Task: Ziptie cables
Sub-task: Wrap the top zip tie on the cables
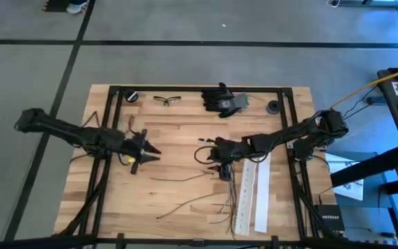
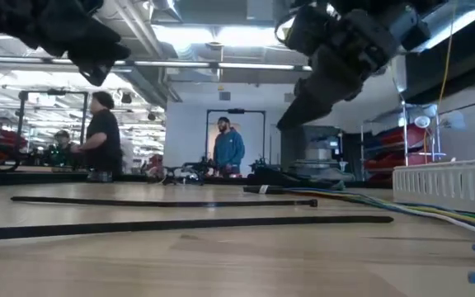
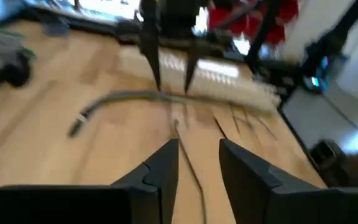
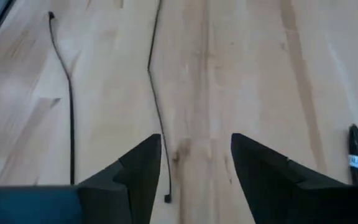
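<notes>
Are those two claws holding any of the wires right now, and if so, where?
No. The left gripper and the right gripper are both open with nothing between their fingers; the cables lie loose on the table.

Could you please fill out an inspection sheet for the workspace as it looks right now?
Surface: wooden table, dark frame around it.
Job's things: loose cables scattered on the near half, unbundled.
Clutter: two white strips, glasses, black gloves.
Grippers: left gripper open, empty, above the table's left; right gripper open, empty, well above the zip ties at centre.
Cables: yellow cord off the table's right.
Surroundings: people standing in the room behind.
</notes>
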Available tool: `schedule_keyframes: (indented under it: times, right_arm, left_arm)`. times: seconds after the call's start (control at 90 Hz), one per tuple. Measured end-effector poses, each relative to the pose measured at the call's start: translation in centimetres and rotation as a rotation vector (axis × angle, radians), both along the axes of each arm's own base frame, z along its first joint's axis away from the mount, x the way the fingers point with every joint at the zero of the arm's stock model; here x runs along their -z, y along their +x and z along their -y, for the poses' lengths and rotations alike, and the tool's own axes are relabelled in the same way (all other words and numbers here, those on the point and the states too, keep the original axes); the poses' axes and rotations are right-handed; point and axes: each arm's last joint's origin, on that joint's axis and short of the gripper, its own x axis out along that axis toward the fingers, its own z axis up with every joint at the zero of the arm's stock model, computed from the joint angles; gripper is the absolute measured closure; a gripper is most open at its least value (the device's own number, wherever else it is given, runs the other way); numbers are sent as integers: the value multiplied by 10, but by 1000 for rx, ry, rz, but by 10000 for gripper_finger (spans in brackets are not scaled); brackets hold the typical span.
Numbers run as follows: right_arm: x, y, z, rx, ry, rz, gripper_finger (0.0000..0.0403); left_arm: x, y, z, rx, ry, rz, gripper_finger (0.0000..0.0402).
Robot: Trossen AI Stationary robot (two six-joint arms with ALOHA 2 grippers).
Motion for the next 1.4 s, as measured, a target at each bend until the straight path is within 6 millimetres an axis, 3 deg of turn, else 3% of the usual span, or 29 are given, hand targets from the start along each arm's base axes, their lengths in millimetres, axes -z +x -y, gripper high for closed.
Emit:
schedule_keyframes:
  times: [0.1, 0.267, 0.433, 0.656, 0.811, 1.1, 1.2, 1.4]
  right_arm:
    - [-1, 0, -5, -9, -30, 16, 219]
    - [5, 1, -8, -6, -50, 5, 219]
    - [23, 6, -11, -16, -57, -40, 219]
    - [49, 10, -15, -39, -50, -116, 224]
    - [57, 10, -16, -67, -38, -146, 256]
    - [73, 12, -15, -87, -93, -184, 354]
    - [73, 12, -14, -80, -164, -175, 394]
    - [63, 19, -7, -28, -468, -158, 401]
  left_arm:
    - [3, 12, 12, 44, 19, -74, 314]
    - [26, 23, 25, 64, 19, -220, 316]
    - [48, 31, 33, 69, 30, -327, 316]
    - [62, 38, 37, 69, 46, -370, 316]
    - [68, 39, 37, 67, 54, -395, 316]
    - [71, 41, 36, 23, 93, -396, 316]
    - [70, 41, 35, 0, 135, -382, 316]
    - [65, 46, 26, -83, 167, -356, 316]
